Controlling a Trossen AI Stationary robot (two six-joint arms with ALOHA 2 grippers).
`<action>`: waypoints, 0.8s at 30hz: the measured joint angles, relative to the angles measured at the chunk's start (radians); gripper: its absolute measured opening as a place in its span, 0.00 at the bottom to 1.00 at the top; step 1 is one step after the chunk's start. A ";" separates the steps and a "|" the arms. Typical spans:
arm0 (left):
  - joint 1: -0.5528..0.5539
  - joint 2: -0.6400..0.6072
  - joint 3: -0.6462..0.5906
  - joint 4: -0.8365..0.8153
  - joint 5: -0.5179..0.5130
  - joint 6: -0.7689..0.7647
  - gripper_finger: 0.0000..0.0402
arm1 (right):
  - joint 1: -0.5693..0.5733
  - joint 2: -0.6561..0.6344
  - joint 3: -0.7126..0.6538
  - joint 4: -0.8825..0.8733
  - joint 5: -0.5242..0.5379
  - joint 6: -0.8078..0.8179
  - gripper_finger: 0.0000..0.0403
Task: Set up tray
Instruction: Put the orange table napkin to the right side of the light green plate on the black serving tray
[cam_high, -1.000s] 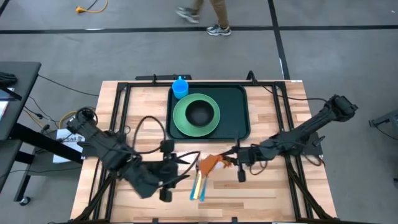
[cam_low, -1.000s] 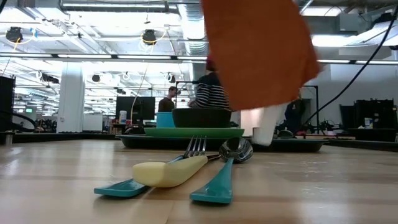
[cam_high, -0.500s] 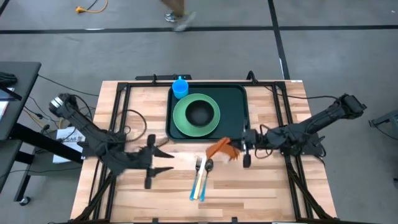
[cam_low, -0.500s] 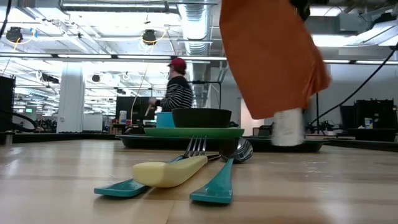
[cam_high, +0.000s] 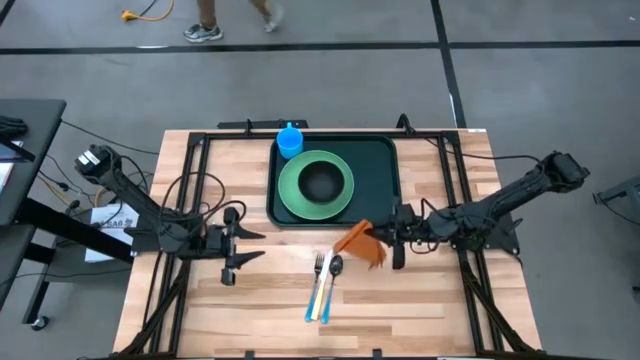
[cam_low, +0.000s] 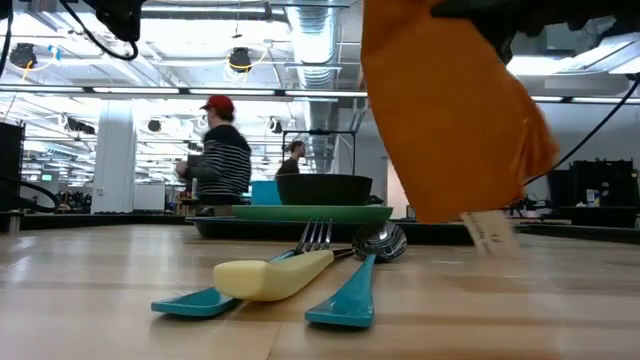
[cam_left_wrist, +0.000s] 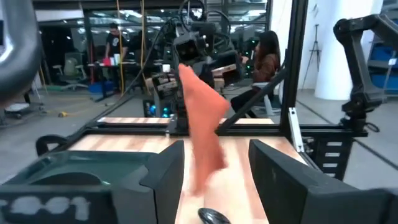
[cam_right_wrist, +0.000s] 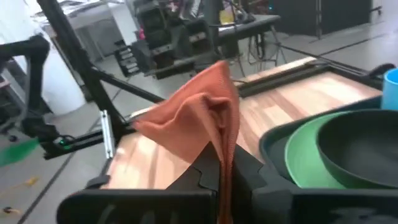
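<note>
Tray (cam_high: 385, 180) | rigid, light, grab rim | my right gripper (cam_high: 385, 243) pinching soft orange cloth (cam_high: 360, 243), tray's 6 o'clock | left gripper (cam_high: 245, 246) open, empty

Table (cam_high: 430, 300) of pale, matt wood planks. Tray (cam_high: 385, 180): dark green plastic, slightly glossy. Plate (cam_high: 290, 195): smooth light-green plastic. Napkin (cam_high: 362, 243): soft orange cloth, creased. Spoon (cam_low: 378, 242) bowl and fork (cam_low: 314, 236) tines: shiny metal; handles smooth plastic.
</note>
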 joint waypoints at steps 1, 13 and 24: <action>0.000 0.000 0.000 0.000 -0.002 0.011 0.42 | -0.009 0.000 -0.008 -0.002 0.006 0.007 0.00; 0.000 0.001 0.000 0.000 0.008 0.051 0.42 | -0.358 0.000 -0.175 -0.066 -0.003 0.178 0.00; 0.000 0.001 0.000 -0.031 0.005 0.051 0.42 | -0.651 0.001 -0.205 -0.130 -0.135 0.140 0.00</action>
